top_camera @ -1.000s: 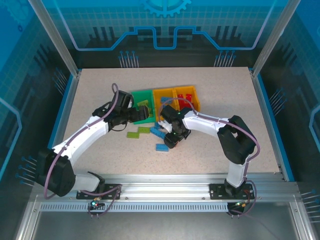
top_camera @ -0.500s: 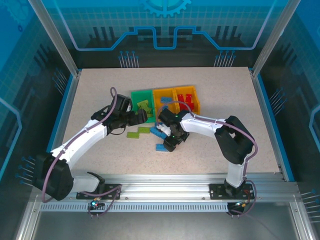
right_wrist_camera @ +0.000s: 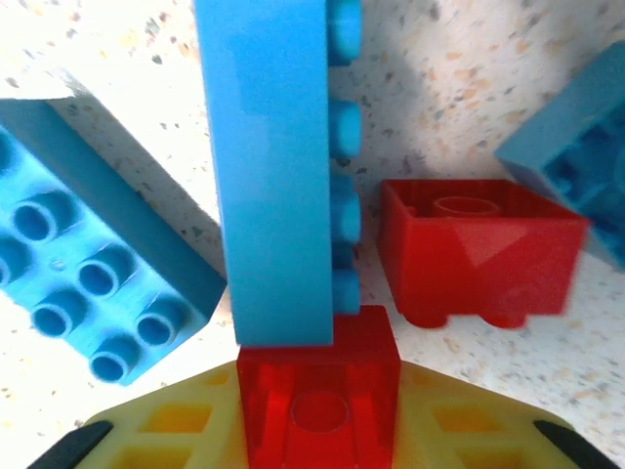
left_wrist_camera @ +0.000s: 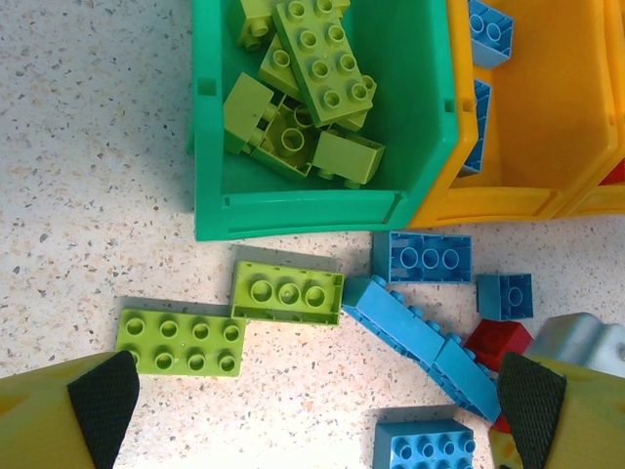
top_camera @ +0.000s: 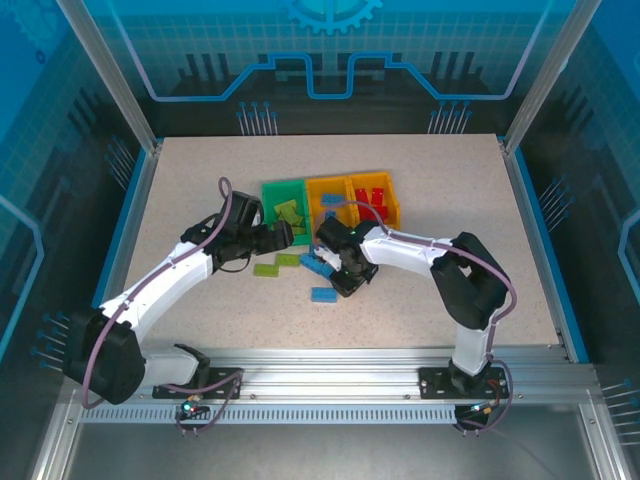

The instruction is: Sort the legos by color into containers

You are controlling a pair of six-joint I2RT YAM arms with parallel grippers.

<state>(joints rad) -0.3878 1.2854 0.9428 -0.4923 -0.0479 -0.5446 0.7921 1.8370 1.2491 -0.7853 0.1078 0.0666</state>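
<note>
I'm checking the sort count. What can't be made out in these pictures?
Top external view: bricks beneath the right fingers, hidden by that arm.
Left wrist view: the second orange bin's contents, cut off by the right edge.
Right wrist view: near end of the small red brick in the fingers, cut off by the bottom edge.

Table (top_camera: 450, 180): three joined open plastic bins stand in a row mid-table, nearer the far edge. The green rectangular bin (left_wrist_camera: 293, 215) is leftmost, the middle orange bin (left_wrist_camera: 547, 127) touches its right side, and the right orange bin (top_camera: 388, 205) comes last.

- In the green bin: lime green studded plastic bricks (left_wrist_camera: 312, 68).
- In the middle orange bin: light blue studded bricks (left_wrist_camera: 488, 24).
- In the right orange bin: red studded bricks (top_camera: 370, 192).

Loose on the table, toward the near edge:
- Two flat lime bricks (left_wrist_camera: 181, 342) lie corner to corner before the green bin.
- A cluster of loose blue bricks (left_wrist_camera: 422, 257) lies to their right.
- Within the cluster, a long blue brick (right_wrist_camera: 273, 166) lies on its side.
- A small red square brick (right_wrist_camera: 317, 401) touches one end of the long blue brick.
- An upturned red brick (right_wrist_camera: 474, 244) lies just beside it.
</note>
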